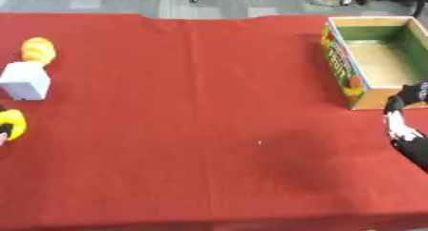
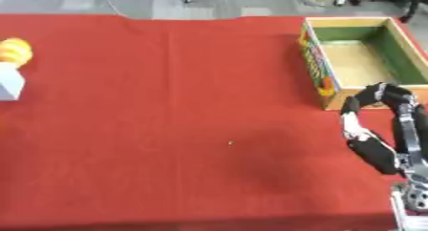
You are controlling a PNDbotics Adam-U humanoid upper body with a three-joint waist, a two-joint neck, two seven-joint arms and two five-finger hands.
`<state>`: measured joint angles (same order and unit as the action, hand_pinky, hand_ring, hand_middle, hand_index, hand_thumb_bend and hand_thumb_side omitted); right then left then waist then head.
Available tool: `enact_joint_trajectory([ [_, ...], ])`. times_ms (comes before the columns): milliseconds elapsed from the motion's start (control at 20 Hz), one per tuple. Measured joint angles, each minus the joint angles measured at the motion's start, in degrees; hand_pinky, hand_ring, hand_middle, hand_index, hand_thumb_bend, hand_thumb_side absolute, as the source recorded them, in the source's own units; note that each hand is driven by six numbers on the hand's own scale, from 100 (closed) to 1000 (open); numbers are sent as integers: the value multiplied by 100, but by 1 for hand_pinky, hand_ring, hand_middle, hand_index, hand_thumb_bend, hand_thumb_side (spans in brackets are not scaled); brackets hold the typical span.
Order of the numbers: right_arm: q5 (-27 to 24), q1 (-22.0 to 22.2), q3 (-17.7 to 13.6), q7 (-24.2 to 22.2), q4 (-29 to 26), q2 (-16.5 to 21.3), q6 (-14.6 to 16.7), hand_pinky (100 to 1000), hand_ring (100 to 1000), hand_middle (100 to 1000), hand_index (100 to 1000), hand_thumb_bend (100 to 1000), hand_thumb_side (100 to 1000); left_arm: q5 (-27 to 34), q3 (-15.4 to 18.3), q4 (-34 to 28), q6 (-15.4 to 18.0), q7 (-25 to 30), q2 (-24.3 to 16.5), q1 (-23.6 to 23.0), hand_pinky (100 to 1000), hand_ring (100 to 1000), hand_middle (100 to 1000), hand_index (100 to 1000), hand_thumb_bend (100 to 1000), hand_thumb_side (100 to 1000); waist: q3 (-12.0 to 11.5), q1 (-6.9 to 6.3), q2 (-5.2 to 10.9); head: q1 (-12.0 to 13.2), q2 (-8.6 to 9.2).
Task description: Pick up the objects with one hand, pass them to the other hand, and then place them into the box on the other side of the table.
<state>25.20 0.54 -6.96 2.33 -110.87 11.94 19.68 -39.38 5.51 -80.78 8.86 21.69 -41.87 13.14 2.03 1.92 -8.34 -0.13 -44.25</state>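
- While far to the left of the right hand: white block (image 1: 26, 80), orange-yellow object (image 1: 38, 50) just behind, yellow thing (image 1: 12, 123) at the edge.
- Red desk (image 1: 200, 106) between.
- Open box (image 2: 364, 58) just beyond the right hand.
- Right hand (image 2: 376, 130) with fingers curled, holding nothing.

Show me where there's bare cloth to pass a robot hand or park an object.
The whole middle of the red cloth is bare, from the white block and yellow objects at the left edge to the box on the right. It is crowded by the box's near corner, where the right robot hand hangs.
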Motion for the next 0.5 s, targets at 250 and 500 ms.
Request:
enact_joint_trajectory([
  [250,-5,-96,102,-62,-31,54,58,816,530,499,489,100,470,455,-25,-249,-19,1,52,69,536,445,408,571,100,278,72,1,22,55,0],
  [500,-224,-740,662,-407,-198,615,402,813,543,518,533,100,470,848,-552,-843,285,-151,603,714,528,446,404,564,100,364,120,1,96,128,0],
])
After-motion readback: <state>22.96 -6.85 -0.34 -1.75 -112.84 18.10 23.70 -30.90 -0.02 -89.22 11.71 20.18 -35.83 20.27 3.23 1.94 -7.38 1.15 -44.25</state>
